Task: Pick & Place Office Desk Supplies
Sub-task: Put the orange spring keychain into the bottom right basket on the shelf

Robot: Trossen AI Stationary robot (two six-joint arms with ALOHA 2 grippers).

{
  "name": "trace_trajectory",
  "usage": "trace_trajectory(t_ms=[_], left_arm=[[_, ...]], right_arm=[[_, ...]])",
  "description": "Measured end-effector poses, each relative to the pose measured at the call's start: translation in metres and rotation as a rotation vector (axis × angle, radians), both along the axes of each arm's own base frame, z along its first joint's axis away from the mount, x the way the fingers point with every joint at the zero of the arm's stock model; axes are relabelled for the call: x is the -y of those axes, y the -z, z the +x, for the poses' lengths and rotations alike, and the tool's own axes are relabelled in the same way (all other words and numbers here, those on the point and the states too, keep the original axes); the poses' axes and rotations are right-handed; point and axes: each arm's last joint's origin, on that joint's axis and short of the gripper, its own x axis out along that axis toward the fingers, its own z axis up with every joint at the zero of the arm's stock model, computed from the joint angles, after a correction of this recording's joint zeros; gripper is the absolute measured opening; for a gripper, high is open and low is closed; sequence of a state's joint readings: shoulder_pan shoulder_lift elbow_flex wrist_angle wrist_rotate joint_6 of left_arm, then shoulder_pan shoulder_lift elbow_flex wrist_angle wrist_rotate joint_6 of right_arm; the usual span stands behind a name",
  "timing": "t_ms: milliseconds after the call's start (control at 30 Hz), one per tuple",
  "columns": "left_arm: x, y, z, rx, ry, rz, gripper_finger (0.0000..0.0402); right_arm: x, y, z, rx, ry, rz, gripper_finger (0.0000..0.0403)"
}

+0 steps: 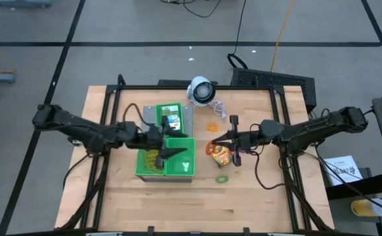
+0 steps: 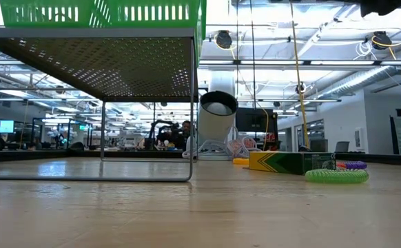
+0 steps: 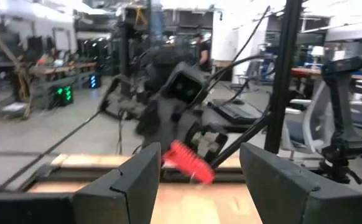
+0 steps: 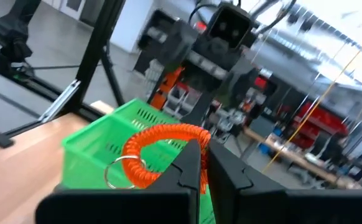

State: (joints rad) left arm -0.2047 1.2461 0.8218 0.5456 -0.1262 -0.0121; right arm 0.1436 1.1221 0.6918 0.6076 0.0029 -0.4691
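Observation:
My right gripper (image 1: 216, 139) hangs above the table's middle, shut on an orange coiled loop (image 4: 162, 142) with a metal ring (image 4: 120, 171). Below it a yellow-and-green crayon box (image 1: 221, 155) lies flat on the wood. A green coiled loop (image 1: 222, 178) lies nearer the front edge, and an orange loop (image 1: 212, 126) lies farther back. Small packets with white and blue labels sit in the far part of the green tray (image 1: 138, 172). My left gripper (image 1: 173, 152) hovers open over the tray with nothing between its fingers. My right gripper pinches the orange coiled loop between its two shut fingers at one stretch of the coil (image 4: 187, 134). The fingers come about level from the table's right side. The loop is lifted clear of the table, curving out beside the fingertips, with the metal ring hanging from it.
A white round device (image 1: 202, 90) with a cord stands at the table's far edge. The green tray stands on a raised wire frame (image 2: 104, 103) left of centre. Bare wood lies along the near edge (image 1: 191, 203) and at the right.

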Motion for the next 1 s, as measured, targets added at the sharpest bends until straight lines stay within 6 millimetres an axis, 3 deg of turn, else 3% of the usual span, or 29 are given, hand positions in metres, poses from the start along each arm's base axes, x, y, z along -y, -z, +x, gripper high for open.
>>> trace_trajectory(t_ms=[200, 433, 633, 1000], left_arm=[[0.006, -0.003, 0.042, -0.024, -0.015, 0.024, 0.023], [0.002, 0.002, 0.071, -0.051, -0.035, -0.024, 0.023], [0.003, 0.01, 0.081, -0.079, -0.035, -0.055, 0.023], [-0.003, 0.011, 0.082, -0.09, -0.061, -0.062, 0.023]], right_arm=[[0.0, -0.007, -0.001, 0.086, 0.012, -0.072, 0.0004], [0.0, -0.008, -0.001, 0.1, 0.02, -0.123, 0.0004], [0.0, -0.011, -0.002, 0.131, 0.025, -0.136, 0.0004], [0.0, -0.012, -0.002, 0.142, 0.023, -0.137, 0.0004]])
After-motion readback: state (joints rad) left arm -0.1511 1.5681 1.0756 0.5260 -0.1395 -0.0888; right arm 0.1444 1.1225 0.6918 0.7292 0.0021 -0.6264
